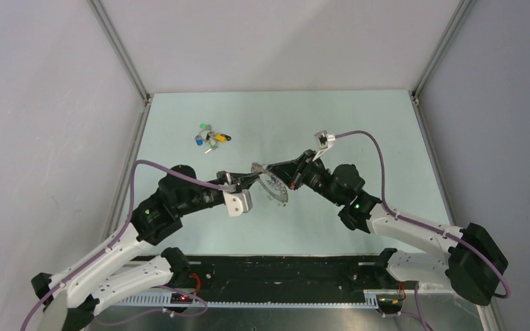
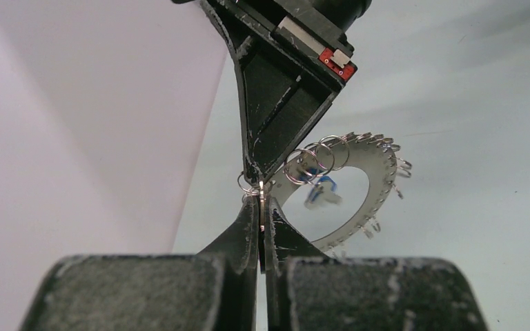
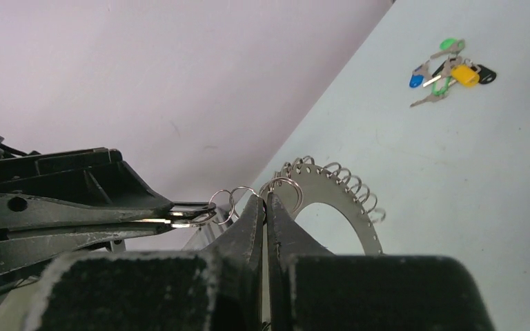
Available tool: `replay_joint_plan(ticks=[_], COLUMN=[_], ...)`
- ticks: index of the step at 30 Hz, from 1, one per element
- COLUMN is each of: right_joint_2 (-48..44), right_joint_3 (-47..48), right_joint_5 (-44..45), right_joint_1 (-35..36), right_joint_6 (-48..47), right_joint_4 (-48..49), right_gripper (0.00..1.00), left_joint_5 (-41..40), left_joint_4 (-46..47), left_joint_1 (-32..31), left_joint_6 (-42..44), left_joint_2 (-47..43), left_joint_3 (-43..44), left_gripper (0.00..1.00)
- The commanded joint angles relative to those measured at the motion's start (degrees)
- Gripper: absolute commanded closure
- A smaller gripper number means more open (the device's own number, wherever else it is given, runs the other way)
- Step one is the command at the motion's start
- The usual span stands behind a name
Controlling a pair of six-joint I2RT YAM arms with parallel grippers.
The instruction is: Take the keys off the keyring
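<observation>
The keyring (image 1: pixel 276 189), a flat silvery disc with a hollow centre and a rim of wire loops, hangs above the table between both grippers. My right gripper (image 1: pixel 270 170) is shut on its rim (image 3: pixel 266 198); the ring (image 3: pixel 359 207) stretches away behind the fingers. My left gripper (image 1: pixel 247 179) is shut on a thin flat silver piece, apparently a key (image 2: pixel 261 200), linked to the ring (image 2: pixel 379 200) by small wire loops (image 3: pixel 229 203). In the right wrist view the left gripper (image 3: pixel 190 217) comes in from the left. A blue-headed key (image 2: pixel 321 187) dangles inside the ring's hollow.
A loose cluster of green, blue, yellow and black keys (image 1: pixel 210 136) lies on the pale green table at the back left, also in the right wrist view (image 3: pixel 452 69). White walls with metal posts enclose the table on the left, the right and the back.
</observation>
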Motion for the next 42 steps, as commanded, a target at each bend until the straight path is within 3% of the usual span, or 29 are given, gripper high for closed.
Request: replay_joint_plan(ticks=[1, 6, 14, 20, 30, 35, 42], right_joint_2=[-2.4, -3.8, -2.7, -1.3, 3.0, 3.7, 1.4], right_joint_3=[-0.8, -2.1, -5.2, -5.2, -7.6, -7.9, -7.9], right_joint_5=[15.0, 21.1, 31.2, 35.9, 35.6, 36.2, 35.6], right_joint_1=[-0.2, 1.7, 6.5, 9.1, 9.9, 9.9, 9.9], right_joint_6=[-0.4, -0.2, -3.4, -6.7, -15.1, -15.9, -16.9], right_joint_4=[9.5, 11.4, 25.9, 29.3, 45.2, 49.1, 50.2], right_gripper=[1.00, 1.00, 1.00, 1.00, 1.00, 1.00, 1.00], left_joint_5=[4.9, 5.4, 6.5, 4.9, 9.7, 11.5, 8.2], left_joint_4=[1.1, 1.1, 1.0, 1.1, 0.4, -1.0, -2.3], left_joint_1=[-0.4, -0.5, -0.6, -2.0, -4.0, -6.0, -8.2], left_joint_6=[-0.6, -0.8, -0.9, -0.2, -0.4, -0.3, 0.0], left_joint_2=[-0.3, 0.2, 2.8, 3.7, 5.2, 7.0, 10.1], left_joint_3=[0.3, 0.2, 0.4, 0.0, -0.4, -0.1, 0.7], left_gripper=[1.00, 1.00, 1.00, 1.00, 1.00, 1.00, 1.00])
